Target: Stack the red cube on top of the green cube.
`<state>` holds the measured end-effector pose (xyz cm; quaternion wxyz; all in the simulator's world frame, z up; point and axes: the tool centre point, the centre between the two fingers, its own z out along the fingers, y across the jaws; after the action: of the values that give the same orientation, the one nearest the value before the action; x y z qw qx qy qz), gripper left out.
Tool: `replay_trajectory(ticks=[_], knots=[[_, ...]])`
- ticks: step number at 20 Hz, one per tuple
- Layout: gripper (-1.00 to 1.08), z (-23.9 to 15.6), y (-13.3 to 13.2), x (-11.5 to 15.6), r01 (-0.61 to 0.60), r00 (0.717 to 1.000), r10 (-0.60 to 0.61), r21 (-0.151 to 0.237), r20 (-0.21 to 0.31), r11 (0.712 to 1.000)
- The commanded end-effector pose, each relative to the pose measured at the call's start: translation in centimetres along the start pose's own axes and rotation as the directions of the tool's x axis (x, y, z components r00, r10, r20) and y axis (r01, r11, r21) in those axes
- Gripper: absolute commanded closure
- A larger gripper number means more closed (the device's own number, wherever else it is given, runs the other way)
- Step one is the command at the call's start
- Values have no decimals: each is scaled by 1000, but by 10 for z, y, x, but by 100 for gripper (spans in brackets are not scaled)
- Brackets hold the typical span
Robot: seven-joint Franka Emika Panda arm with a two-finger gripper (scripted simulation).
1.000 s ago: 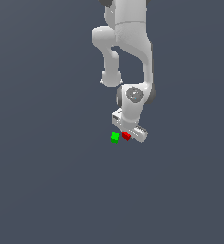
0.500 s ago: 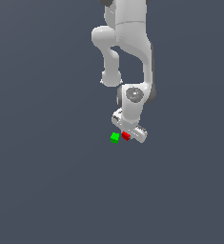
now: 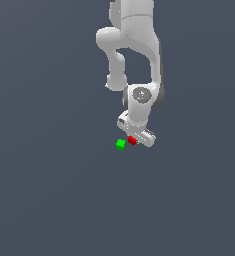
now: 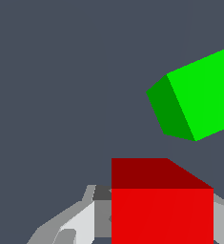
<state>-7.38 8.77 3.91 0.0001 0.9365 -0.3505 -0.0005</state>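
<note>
The red cube (image 3: 132, 140) sits between the fingers of my white gripper (image 3: 135, 138), low over the grey floor. In the wrist view the red cube (image 4: 162, 209) fills the gap between the two fingers (image 4: 87, 220), which press against its sides, so the gripper is shut on it. The green cube (image 3: 120, 144) lies on the floor just to the exterior view's left of the red cube, apart from it. In the wrist view the green cube (image 4: 199, 97) lies turned at an angle beyond the red one. I cannot tell whether the red cube rests on the floor or is lifted.
A plain dark grey floor (image 3: 49, 190) spreads on all sides. The white arm (image 3: 134, 45) rises above the gripper. No other objects are in view.
</note>
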Motion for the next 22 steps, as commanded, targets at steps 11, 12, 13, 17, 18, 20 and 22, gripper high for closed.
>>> replay_trajectory(ticks=[11, 12, 13, 17, 18, 20, 22], knots=[[108, -72, 0, 0, -1, 1000, 1, 1, -1, 1000], [108, -75, 0, 0, -1, 1000, 1, 1, -1, 1000], [108, -78, 0, 0, -1, 1000, 1, 1, -1, 1000], [108, -84, 0, 1, -1, 1000, 1, 1, -1, 1000], [108, -84, 0, 1, -1, 1000, 1, 1, -1, 1000], [108, -82, 0, 1, -1, 1000, 1, 1, -1, 1000], [108, -81, -1, 1, -1, 1000, 1, 1, -1, 1000]])
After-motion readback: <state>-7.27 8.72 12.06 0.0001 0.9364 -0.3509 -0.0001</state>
